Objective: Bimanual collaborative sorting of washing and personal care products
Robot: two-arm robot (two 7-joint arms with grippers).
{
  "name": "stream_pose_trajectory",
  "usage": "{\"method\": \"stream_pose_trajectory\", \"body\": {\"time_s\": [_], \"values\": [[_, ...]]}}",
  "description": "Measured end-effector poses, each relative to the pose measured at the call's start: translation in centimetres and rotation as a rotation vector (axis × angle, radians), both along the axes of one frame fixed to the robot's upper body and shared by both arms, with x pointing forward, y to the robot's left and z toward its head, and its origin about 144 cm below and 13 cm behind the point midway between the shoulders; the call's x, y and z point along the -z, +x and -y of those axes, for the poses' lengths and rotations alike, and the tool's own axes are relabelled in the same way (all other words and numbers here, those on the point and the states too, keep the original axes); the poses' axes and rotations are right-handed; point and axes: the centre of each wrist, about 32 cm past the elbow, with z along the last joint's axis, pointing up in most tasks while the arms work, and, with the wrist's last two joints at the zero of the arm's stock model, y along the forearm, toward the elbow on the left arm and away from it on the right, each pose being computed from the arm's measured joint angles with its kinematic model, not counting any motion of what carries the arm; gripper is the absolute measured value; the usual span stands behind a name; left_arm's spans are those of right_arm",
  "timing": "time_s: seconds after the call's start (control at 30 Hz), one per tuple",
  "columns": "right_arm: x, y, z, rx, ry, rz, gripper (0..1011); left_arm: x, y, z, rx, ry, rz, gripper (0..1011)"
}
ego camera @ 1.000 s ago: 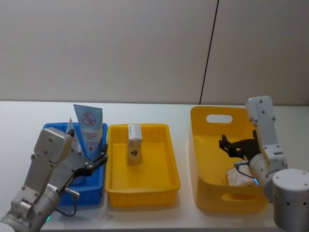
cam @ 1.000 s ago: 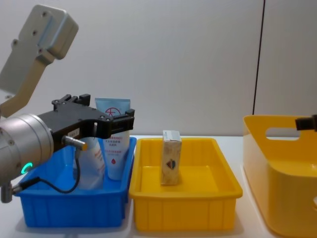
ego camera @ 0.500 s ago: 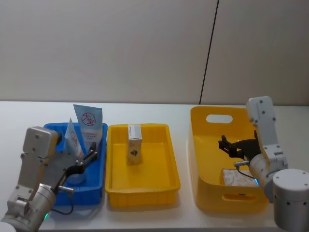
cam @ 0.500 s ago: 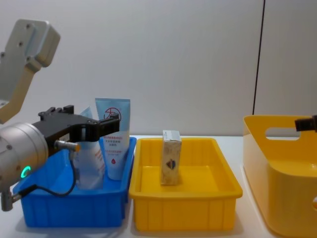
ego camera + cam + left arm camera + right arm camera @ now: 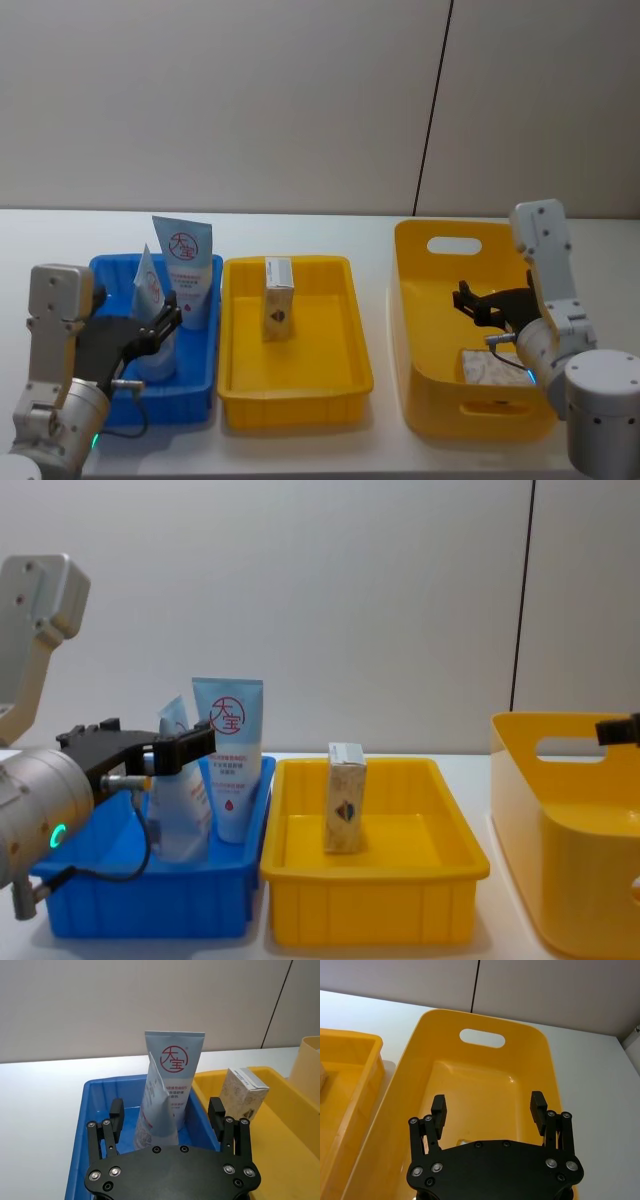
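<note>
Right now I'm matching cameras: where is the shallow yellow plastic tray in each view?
Head view: shallow yellow plastic tray, centre.
Chest view: centre, low.
Left wrist view: beside the blue plastic tray.
Right wrist view: beside the deep yellow plastic bin.
Shared landmark: that bin, on the tray's right.

Upright tubes point(image 5: 183, 268) crowding blue tray point(image 5: 198, 365); open floor around lone carton point(image 5: 278, 298) in yellow tray point(image 5: 322, 350).

Table: white top point(image 5: 300, 225), meeting a pale wall behind.
Left: blue plastic tray point(image 5: 200, 388), standing flat on the table.
Middle: shallow yellow plastic tray point(image 5: 295, 408), just beside the blue tray, long sides parallel.
Right: deeper yellow plastic bin point(image 5: 430, 415) with handle slots, separated from the yellow tray by a strip of bare table.
</note>
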Motion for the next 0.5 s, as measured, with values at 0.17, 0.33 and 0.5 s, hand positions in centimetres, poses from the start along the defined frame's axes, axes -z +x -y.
{"method": "stream_pose_trajectory", "body": {"time_s": [0.17,0.33,0.5], "values": [[0.0,0.0,0.0,0.000,0.000,0.000,1003,0.3,0.4,0.0,-0.006,-0.007,-0.013,1001],[0.0,0.0,0.0,0.000,0.000,0.000,1004,0.5,1.0,0.0,0.003,-0.004,-0.031,1001],[0.0,0.0,0.0,0.000,0.000,0.000,1004,0.7,1.8,0.0,0.018,-0.002,-0.047,1001]]}}
